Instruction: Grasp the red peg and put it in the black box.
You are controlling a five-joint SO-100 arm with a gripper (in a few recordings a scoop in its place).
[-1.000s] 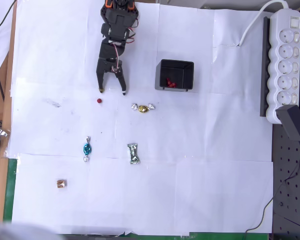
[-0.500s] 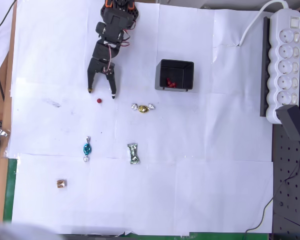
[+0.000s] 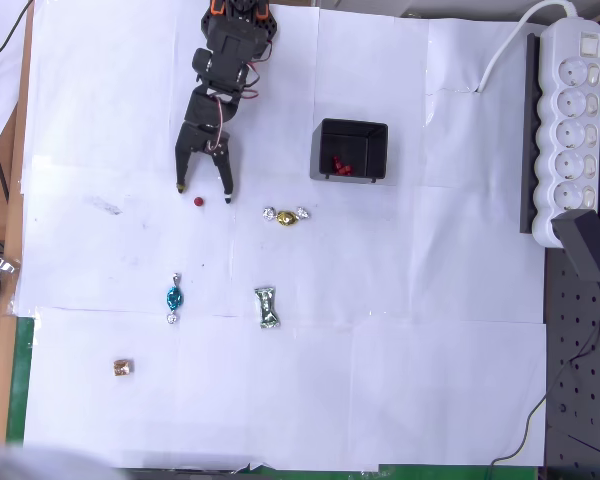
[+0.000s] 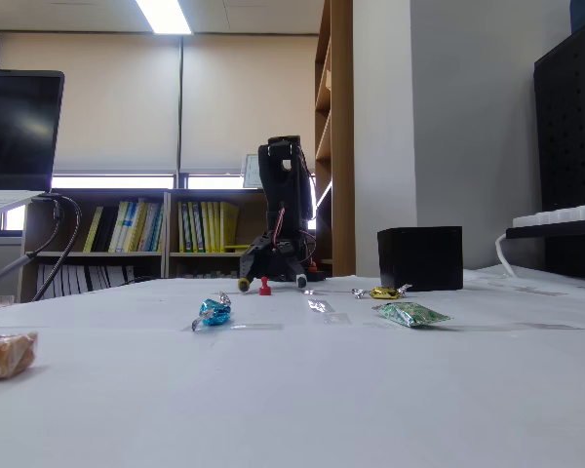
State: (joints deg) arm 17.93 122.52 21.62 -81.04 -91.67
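On the table, the peg lies just below the gap of the open, empty claw, well left of the box in the overhead view. Approach step; next, advance slightly to straddle the peg, then close.

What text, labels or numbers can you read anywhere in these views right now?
None can be read.
Book spines on the shelf: too small and blurred.
Candy wrappers, such as the green one: print not readable.
Power strip: no readable marking.
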